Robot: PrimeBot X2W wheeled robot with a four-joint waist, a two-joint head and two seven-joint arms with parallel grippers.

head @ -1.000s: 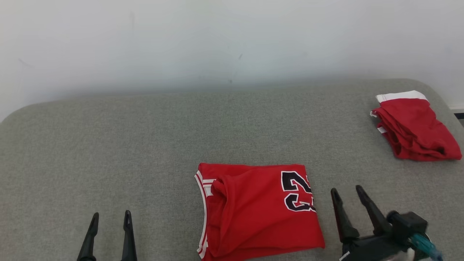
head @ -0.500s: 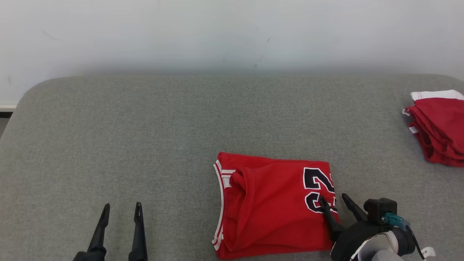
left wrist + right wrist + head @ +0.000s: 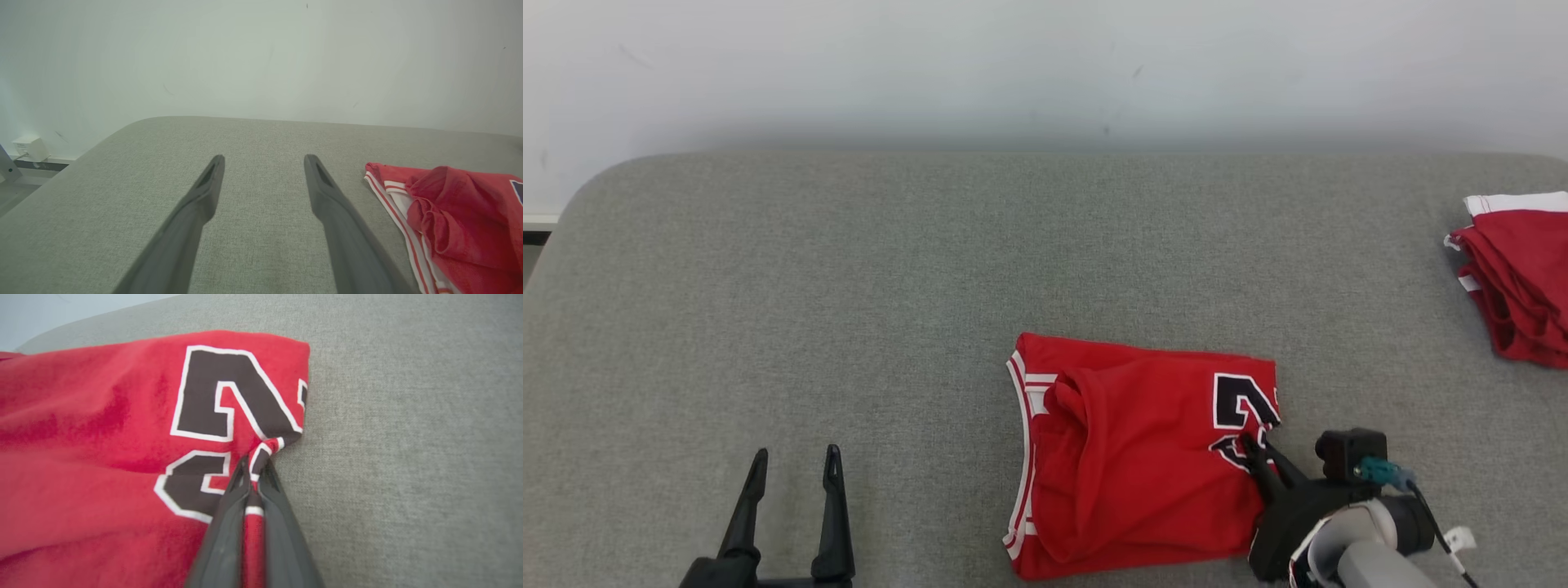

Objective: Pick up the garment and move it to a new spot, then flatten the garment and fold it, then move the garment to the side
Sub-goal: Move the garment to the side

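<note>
Closest to the robot, at about 5 o'clock in the head view, the right hand (image 3: 1256, 445) is squeezed tight on the red jersey (image 3: 1127, 457). It pinches a little bunch of cloth at the jersey's 3 o'clock edge, right by the black number (image 3: 1241, 400). I think it grabs there so it can slide the jersey to the side. At 7 o'clock the left hand (image 3: 796, 451) is wide open and holds nothing. It waits apart from the jersey, out of the way. The jersey lies folded near the front of the grey surface (image 3: 849, 286). Farther back, at 2 o'clock, a pile of red cloth (image 3: 1519, 278) sits by the edge. Last comes the pale wall (image 3: 1045, 73).
</note>
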